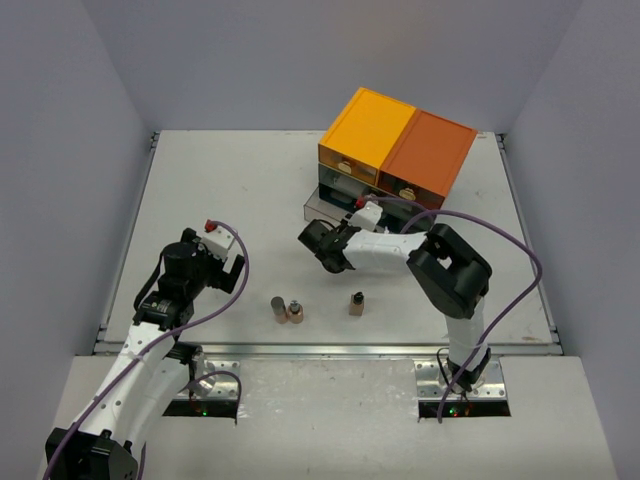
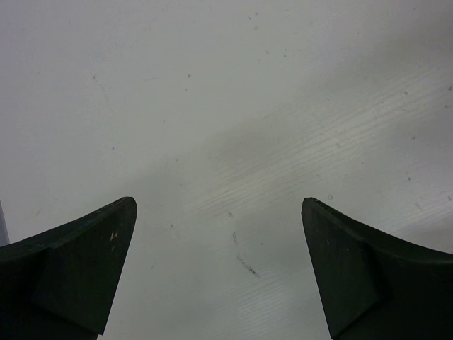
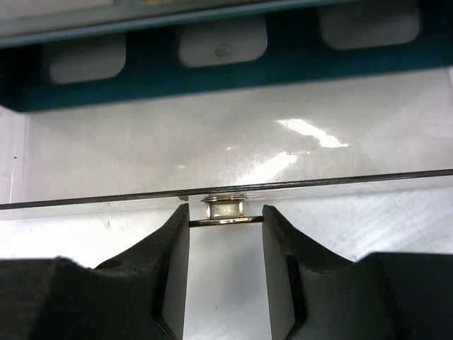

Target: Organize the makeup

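Open table beneath left hand, small bottles centre-front, drawer chest and pulled-out drawer at far right.

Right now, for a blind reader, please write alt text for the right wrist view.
The right hand grips a small gold metal handle on the front of a clear plastic drawer, which stands pulled out of a dark teal chest.

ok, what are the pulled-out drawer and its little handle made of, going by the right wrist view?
The drawer looks like clear glossy plastic or acrylic: you can see through its walls, and the floor throws bright glare. The handle is gold-toned and shiny, likely metal or metallised plastic; the mirror-like highlights can't settle which.
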`<state>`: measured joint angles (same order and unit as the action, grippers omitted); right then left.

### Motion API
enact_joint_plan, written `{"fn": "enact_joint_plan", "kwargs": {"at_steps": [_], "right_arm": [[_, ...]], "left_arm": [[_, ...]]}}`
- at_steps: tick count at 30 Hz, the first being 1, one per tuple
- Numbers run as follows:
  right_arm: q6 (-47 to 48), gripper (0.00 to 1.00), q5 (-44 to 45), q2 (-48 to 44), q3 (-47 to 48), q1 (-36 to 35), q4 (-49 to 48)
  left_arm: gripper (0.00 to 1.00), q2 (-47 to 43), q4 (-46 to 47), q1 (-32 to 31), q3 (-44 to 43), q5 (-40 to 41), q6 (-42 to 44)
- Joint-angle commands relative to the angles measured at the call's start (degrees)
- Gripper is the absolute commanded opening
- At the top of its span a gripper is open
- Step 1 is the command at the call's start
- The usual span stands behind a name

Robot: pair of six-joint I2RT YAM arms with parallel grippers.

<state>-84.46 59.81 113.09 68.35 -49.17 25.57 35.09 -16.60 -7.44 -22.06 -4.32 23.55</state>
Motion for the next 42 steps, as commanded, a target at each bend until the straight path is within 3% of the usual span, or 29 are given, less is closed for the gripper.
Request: {"fn": "enact_joint_plan", "kwargs": {"at_steps": [1, 10, 13, 18, 20, 22, 27, 31, 38, 42], "right_arm": [[-5.19, 0.01, 1.19, -3.49, -0.68, -3.46, 4.81], [-7.99, 0.07, 0.97, -3.63, -0.44, -5.93, 7.45], [-5.28, 0.18, 1.19, -4.64, -0.15, -6.02, 7.30], [2.71, 0.25, 1.96, -8.72, -2.15, -7.43, 2.95], [12.09, 0.36, 0.39, -11.61, -5.17, -8.02, -5.77], [20.90, 0.55, -2.39, -13.57, -8.17, -8.04, -12.30], [23.74, 0.77, -6.73, -15.44, -9.35, -8.04, -14.52], [26.36, 0.81, -10.06, -17.03, -9.50, -7.96, -15.73], [35.19, 0.86, -15.88, -23.65, -13.41, -8.04, -23.38], [40.39, 0.87, -17.36, -28.99, -17.17, -8.04, -27.31]], "left_arm": [[1.00, -0.90, 1.46, 0.50, -1.71, -0.87, 0.18], [1.00, -0.96, 1.33, 0.50, -1.69, -0.78, 0.25], [1.00, -0.99, 1.31, 0.59, -1.67, -0.96, 0.27], [1.00, -0.81, 0.87, 0.50, -1.58, -1.82, 0.90], [1.00, -0.49, 0.79, 0.50, -1.98, -2.81, 1.29], [1.00, 0.56, -1.12, 0.47, -3.54, -4.67, 2.27], [1.00, 1.85, -6.08, 0.56, -10.27, -8.44, 5.68], [1.00, 2.09, -12.56, 0.50, -16.72, -13.94, 8.55], [1.00, 3.94, -29.82, 0.39, -28.45, -38.46, 18.01], [1.00, 5.85, -37.62, -0.33, -30.23, -42.61, 25.10]]}}
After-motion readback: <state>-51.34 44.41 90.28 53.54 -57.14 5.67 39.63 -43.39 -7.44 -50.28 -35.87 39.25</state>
